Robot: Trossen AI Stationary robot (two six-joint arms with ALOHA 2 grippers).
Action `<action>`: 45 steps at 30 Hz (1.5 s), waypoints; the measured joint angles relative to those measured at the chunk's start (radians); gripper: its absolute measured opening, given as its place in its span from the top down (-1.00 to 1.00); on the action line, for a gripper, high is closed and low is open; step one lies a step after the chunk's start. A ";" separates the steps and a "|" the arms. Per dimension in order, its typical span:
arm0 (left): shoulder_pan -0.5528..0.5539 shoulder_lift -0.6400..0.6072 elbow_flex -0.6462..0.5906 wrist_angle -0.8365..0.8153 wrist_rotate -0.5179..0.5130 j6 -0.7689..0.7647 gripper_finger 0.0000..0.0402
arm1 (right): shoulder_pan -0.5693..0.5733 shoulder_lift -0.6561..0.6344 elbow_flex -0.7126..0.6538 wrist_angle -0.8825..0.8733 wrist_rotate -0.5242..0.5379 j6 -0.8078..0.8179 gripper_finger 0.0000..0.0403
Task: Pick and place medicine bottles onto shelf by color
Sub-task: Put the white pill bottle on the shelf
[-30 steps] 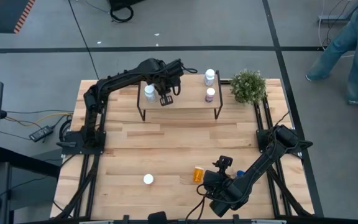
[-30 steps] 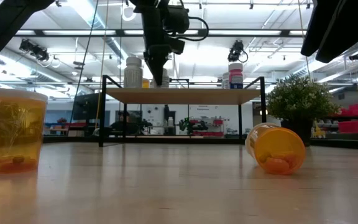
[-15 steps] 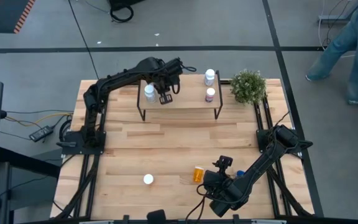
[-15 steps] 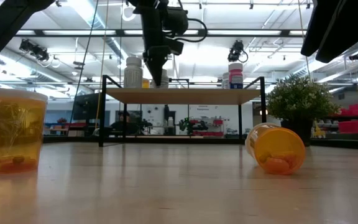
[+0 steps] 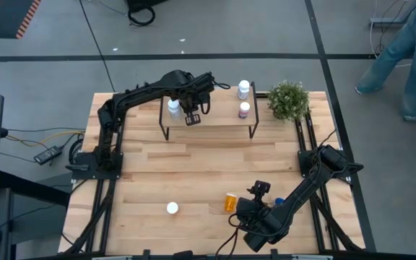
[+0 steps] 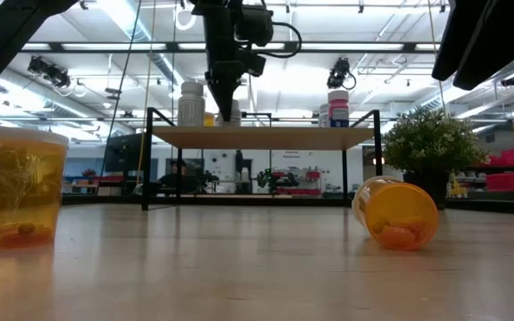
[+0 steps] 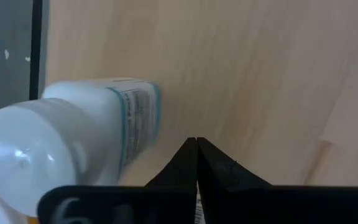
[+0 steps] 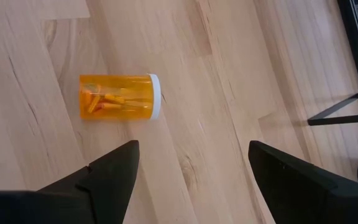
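The left gripper (image 5: 191, 118) hangs over the shelf (image 5: 215, 123) with its fingers pressed together and empty, just beside a white bottle (image 5: 173, 107) standing at the shelf's left end. Two more bottles (image 5: 244, 89) stand at the shelf's right end, near a plant (image 5: 288, 100). The right gripper (image 5: 260, 191), spread wide and empty, sits low over the table's near edge, by an orange bottle (image 8: 119, 96) lying on its side, while another bottle (image 5: 172, 209) stands apart to the left.

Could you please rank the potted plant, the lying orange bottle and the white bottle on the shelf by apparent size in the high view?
1. Potted plant
2. White bottle and lying orange bottle: look alike, so unranked.
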 joint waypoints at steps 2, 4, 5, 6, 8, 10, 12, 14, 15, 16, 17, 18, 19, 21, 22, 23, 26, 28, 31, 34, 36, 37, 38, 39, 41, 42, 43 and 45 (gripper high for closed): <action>-0.006 0.000 0.000 -0.004 -0.001 0.000 0.97 | 0.000 0.000 0.000 0.000 0.000 0.001 -0.55; -0.007 0.000 0.000 -0.014 -0.008 -0.002 0.95 | 0.000 0.000 0.000 0.000 0.000 0.001 -0.55; -0.008 0.000 0.000 -0.021 -0.021 -0.006 0.94 | 0.000 0.000 0.000 0.000 0.000 0.001 -0.55; -0.008 0.000 0.000 -0.032 -0.039 -0.008 0.94 | 0.000 0.000 0.000 0.000 0.000 0.001 -0.55; -0.005 0.000 0.000 -0.044 -0.082 -0.019 0.96 | 0.000 0.000 0.000 0.000 0.000 0.001 -0.55; -0.001 0.000 0.000 -0.052 -0.109 -0.026 0.98 | 0.000 0.000 0.000 0.000 0.000 0.001 -0.55; 0.005 0.000 0.000 -0.052 -0.113 -0.027 0.98 | 0.000 0.000 0.000 0.000 0.000 0.001 -0.55; 0.009 0.000 0.000 -0.051 -0.113 -0.027 0.97 | 0.000 0.000 0.000 0.000 0.000 0.001 -0.55; 0.012 0.000 0.000 -0.051 -0.113 -0.027 0.96 | 0.000 0.000 0.000 0.001 0.000 0.001 -0.55; 0.013 0.000 0.000 -0.049 -0.113 -0.027 0.95 | 0.000 0.000 0.000 0.003 0.000 0.002 -0.55; 0.014 0.000 0.000 -0.047 -0.113 -0.027 0.94 | 0.000 0.000 0.000 0.005 0.000 0.003 -0.55; 0.017 0.000 0.000 -0.046 -0.113 -0.027 0.94 | 0.000 0.000 0.000 0.005 0.000 0.003 -0.55; 0.018 0.000 0.000 -0.045 -0.113 -0.027 0.94 | 0.000 0.000 0.000 0.005 0.000 0.003 -0.55; 0.023 0.000 0.000 -0.044 -0.113 -0.027 0.96 | 0.000 0.000 0.000 0.005 0.000 0.003 -0.55; 0.027 0.000 0.000 -0.044 -0.114 -0.027 0.97 | 0.000 0.000 0.000 0.006 0.000 0.003 -0.55; 0.030 0.000 0.000 -0.043 -0.113 -0.027 0.98 | 0.000 0.000 0.000 0.008 0.000 0.003 -0.55; 0.037 0.000 0.000 -0.028 -0.115 -0.027 0.98 | 0.000 0.000 0.000 0.014 0.000 0.001 -0.55; 0.041 0.000 0.000 -0.019 -0.115 -0.027 0.96 | 0.000 0.000 0.000 0.019 0.000 0.000 -0.55; 0.047 0.000 0.000 -0.013 -0.114 -0.026 0.93 | 0.000 0.000 0.000 0.019 0.000 0.000 -0.55; 0.051 0.000 0.000 0.002 -0.113 -0.026 0.95 | 0.000 0.000 0.000 0.018 0.000 0.000 -0.55; 0.051 0.000 0.001 0.011 -0.113 -0.021 0.97 | 0.000 0.000 0.000 0.018 0.000 0.000 -0.55; 0.051 0.000 0.001 0.016 -0.113 -0.018 0.98 | 0.000 0.000 0.000 0.019 0.000 0.000 -0.55; 0.051 0.000 0.001 0.021 -0.113 -0.018 0.98 | 0.000 0.000 0.000 0.018 0.000 0.000 -0.55; 0.051 0.000 0.001 0.025 -0.113 -0.018 0.98 | 0.000 0.000 0.000 0.018 0.000 0.000 -0.55; 0.051 0.000 0.001 0.033 -0.113 -0.018 0.97 | 0.000 0.000 0.000 0.018 0.000 0.000 -0.55; 0.051 0.000 0.001 0.035 -0.113 -0.018 0.96 | 0.000 0.000 0.000 0.018 0.000 -0.001 -0.55; 0.050 0.000 0.002 0.033 -0.112 -0.019 0.95 | 0.000 0.000 0.000 0.018 0.000 -0.001 -0.55; 0.045 0.000 0.002 0.023 -0.090 -0.026 0.93 | 0.000 0.000 0.000 0.018 0.000 -0.001 -0.55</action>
